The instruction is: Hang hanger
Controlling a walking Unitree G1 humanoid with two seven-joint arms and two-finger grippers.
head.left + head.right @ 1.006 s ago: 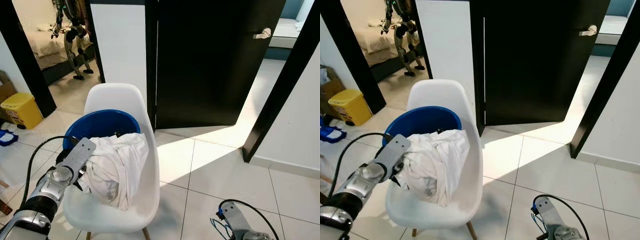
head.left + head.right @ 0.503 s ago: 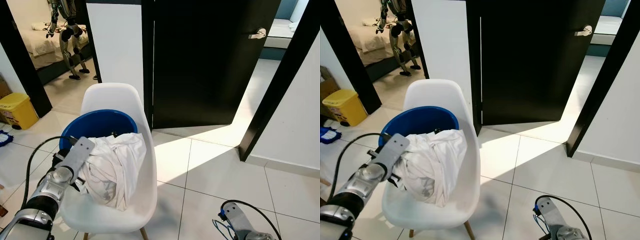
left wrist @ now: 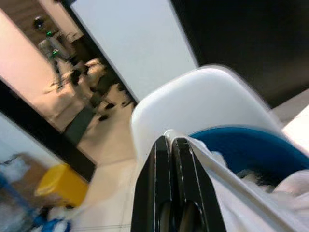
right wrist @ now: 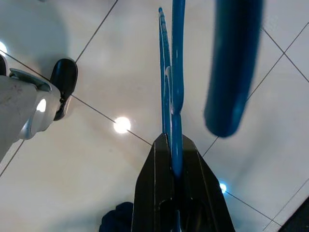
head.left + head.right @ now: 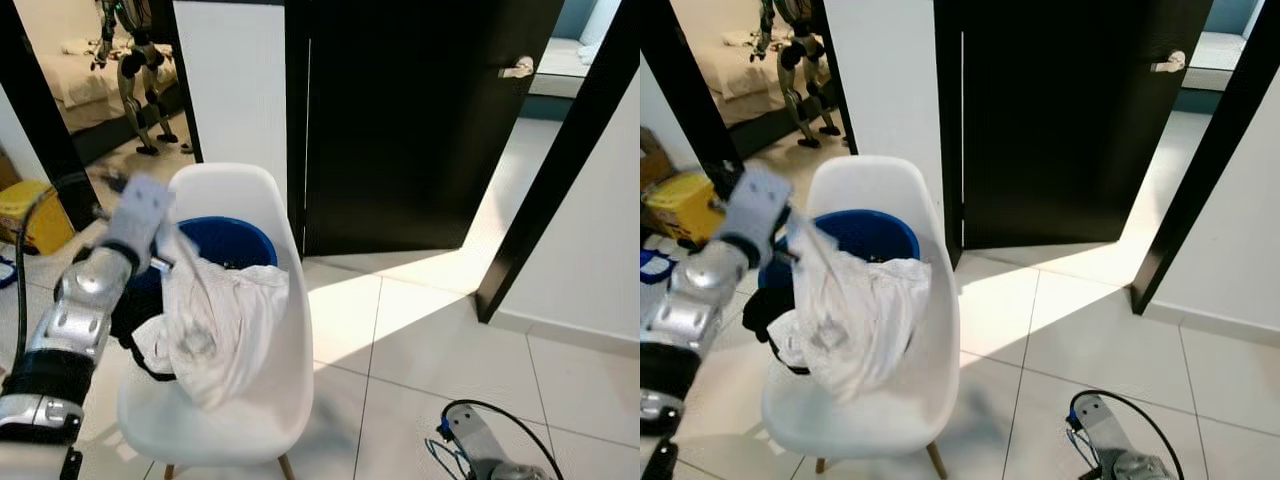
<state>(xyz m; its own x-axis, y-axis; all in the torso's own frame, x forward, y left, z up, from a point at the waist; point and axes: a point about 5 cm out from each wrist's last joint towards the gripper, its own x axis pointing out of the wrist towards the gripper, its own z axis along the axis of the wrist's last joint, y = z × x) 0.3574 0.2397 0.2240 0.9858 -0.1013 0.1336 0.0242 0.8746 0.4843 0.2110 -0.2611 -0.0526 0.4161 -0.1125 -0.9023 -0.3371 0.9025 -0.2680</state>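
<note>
- The right gripper [image 4: 171, 159], hanging low above the tiled floor [image 5: 450, 340] well to the right of the white chair [image 5: 255, 330], is pinching the blue hanger [image 4: 173, 77] between closed fingers; the thin blue frame is running straight out past the fingertips, with a thicker blue part blurred beside it.
- The left gripper [image 3: 171, 145], raised above the chair's seat, is clamping a fold of the white garment [image 5: 215, 320] between fingers pressed almost together, and is drawing the cloth up out of the heap.
- The rest of the garment is draping over the basin's front rim, with the blue basin [image 5: 225, 240] sitting on the seat behind it and a dark strap or cord looping at the chair's left side.
- To do this step well, the lift should probably run straight up and slowly until the cloth is hanging free of the basin rim, so the neck opening can be found for the hanger.
- The pinch looks narrow, so the fabric may slip if jerked.
- Behind the chair, the black door [image 5: 410, 120] is standing ajar; another humanoid robot [image 5: 135, 60] is standing in the room beyond the chair's left.
</note>
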